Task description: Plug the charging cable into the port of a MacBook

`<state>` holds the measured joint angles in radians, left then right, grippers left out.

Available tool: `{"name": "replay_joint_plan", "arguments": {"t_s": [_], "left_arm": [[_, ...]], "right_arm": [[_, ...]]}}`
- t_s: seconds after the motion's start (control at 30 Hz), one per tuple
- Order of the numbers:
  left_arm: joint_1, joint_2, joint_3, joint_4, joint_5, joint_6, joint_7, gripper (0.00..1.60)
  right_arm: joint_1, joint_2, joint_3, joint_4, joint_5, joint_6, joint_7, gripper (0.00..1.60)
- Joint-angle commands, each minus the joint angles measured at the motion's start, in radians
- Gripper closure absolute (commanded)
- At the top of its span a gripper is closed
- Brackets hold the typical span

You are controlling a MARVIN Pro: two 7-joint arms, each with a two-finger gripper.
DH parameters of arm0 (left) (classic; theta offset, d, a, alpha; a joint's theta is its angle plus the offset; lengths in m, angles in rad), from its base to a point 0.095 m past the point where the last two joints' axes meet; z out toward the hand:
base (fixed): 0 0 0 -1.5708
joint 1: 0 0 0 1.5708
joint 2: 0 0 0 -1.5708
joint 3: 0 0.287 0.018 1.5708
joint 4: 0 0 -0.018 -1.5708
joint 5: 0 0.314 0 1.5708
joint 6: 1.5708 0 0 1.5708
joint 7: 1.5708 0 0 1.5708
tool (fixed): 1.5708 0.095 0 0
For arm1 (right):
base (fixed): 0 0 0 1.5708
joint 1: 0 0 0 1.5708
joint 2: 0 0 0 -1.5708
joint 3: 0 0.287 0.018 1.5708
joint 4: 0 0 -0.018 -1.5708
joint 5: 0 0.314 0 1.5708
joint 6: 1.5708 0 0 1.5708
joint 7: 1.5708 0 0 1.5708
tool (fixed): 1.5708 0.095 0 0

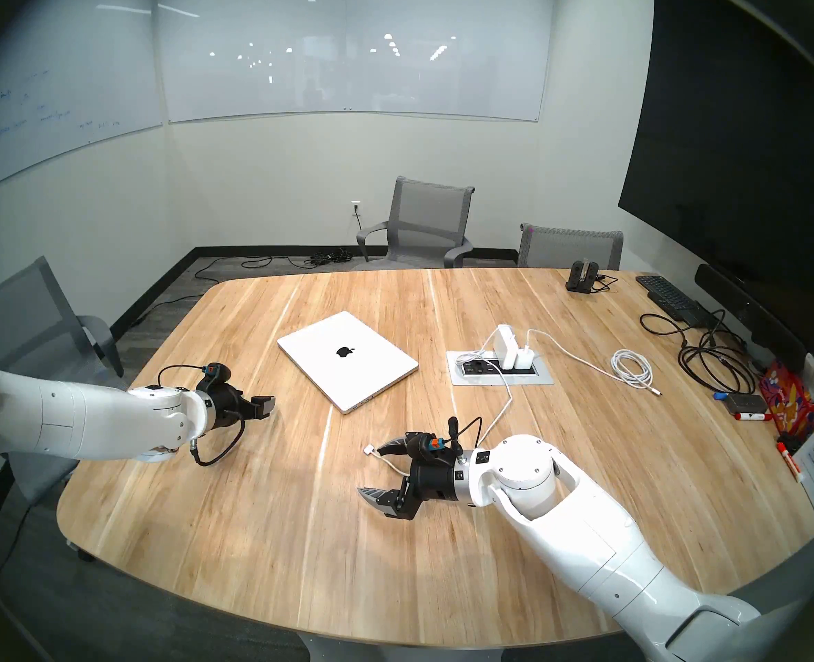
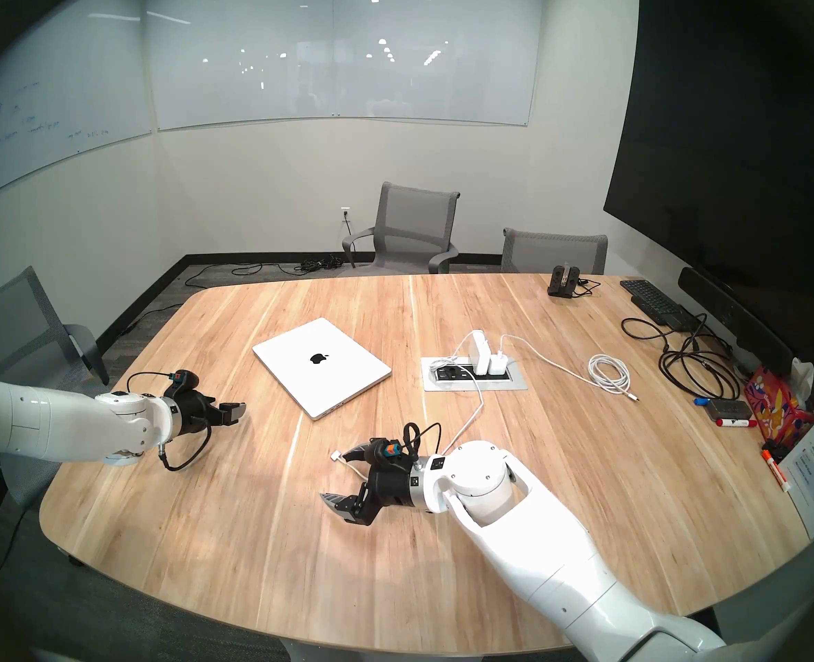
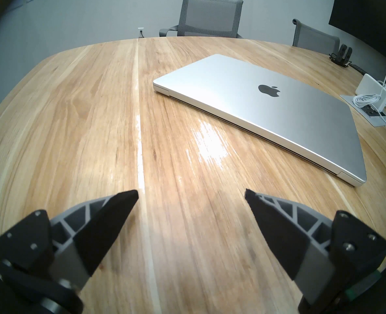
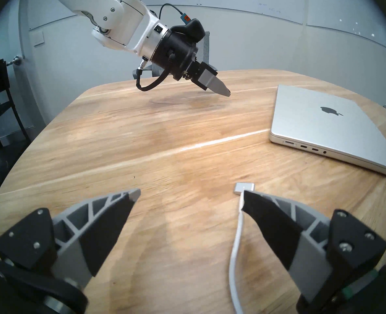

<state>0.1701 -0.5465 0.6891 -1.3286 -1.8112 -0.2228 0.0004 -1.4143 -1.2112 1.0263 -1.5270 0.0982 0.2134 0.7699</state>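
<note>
Charging cable is right under my right gripper, which is spread wide and holding nothing. The cord runs up between the fingers, hugging the inner side of one, and its flat silver connector lies on the bench just past that fingertip. The MacBook sits closed a bit beyond the connector, port edge facing it.

I'd say the step is the pickup. Best bet: shift sideways so the connector sits centred between the fingers, then pinch the tip itself, not the floppy cord, keeping its flat face level with the port row.

My left gripper is also spread and empty, hovering on the MacBook's other side, away from the connector.

Only the right wrist view shows the ports. The head view shows the power brick that the cord leads back to, to the right of the MacBook.
</note>
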Motion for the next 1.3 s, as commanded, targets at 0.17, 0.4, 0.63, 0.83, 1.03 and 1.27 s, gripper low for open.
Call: {"name": "replay_joint_plan", "arguments": {"t_s": [0.17,0.4,0.63,0.83,1.03,1.27], "left_arm": [[-0.014,-0.001,-0.010,0.000,0.001,-0.003,0.000,0.00],[-0.014,-0.001,-0.010,0.000,0.001,-0.003,0.000,0.00],[-0.014,-0.001,-0.010,0.000,0.001,-0.003,0.000,0.00],[-0.014,-0.001,-0.010,0.000,0.001,-0.003,0.000,0.00],[-0.014,-0.001,-0.010,0.000,0.001,-0.003,0.000,0.00],[-0.014,-0.001,-0.010,0.000,0.001,-0.003,0.000,0.00]], "right_arm": [[0.016,-0.039,-0.004,0.052,0.013,-0.038,0.008,0.00],[0.039,-0.058,-0.010,0.095,0.006,-0.047,0.010,0.00],[0.059,-0.062,-0.014,0.111,0.002,-0.045,0.012,0.00],[0.065,-0.064,-0.017,0.117,0.002,-0.046,0.012,0.00],[0.064,-0.063,-0.014,0.122,0.006,-0.061,0.008,1.60],[0.063,-0.056,-0.012,0.120,0.007,-0.086,0.006,1.60]]}}
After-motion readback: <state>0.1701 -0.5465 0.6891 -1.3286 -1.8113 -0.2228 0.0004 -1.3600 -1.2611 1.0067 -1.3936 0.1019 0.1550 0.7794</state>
